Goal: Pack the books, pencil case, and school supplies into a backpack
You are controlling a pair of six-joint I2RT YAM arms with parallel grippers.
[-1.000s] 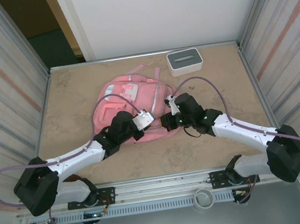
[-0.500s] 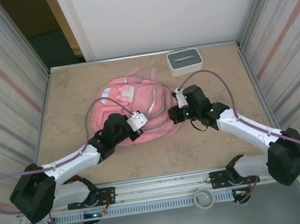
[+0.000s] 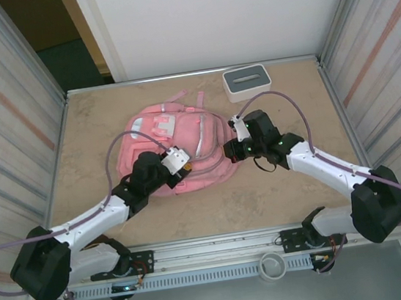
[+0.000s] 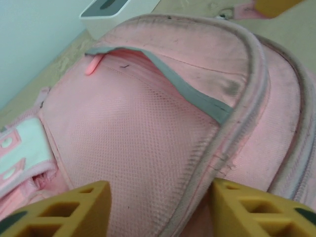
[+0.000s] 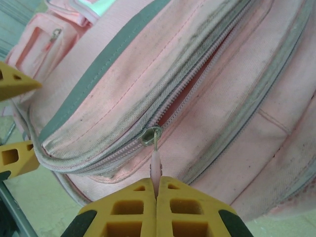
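The pink backpack [image 3: 184, 141] lies flat, just ahead of both grippers. Overhead, the left gripper [image 3: 186, 167] rests over it; its wrist view has the jaws apart, seemingly grasping nothing. The right gripper [image 5: 156, 195] pinches the zip pull [image 5: 155, 165], too small overhead.

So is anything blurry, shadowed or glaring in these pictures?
Top external view: even, soft light, faint shadows on the table, no glare on the backpack. Left wrist view: mesh fabric sharp, the white box behind it soft. Right wrist view: zip pull crisp, far pocket slightly soft.
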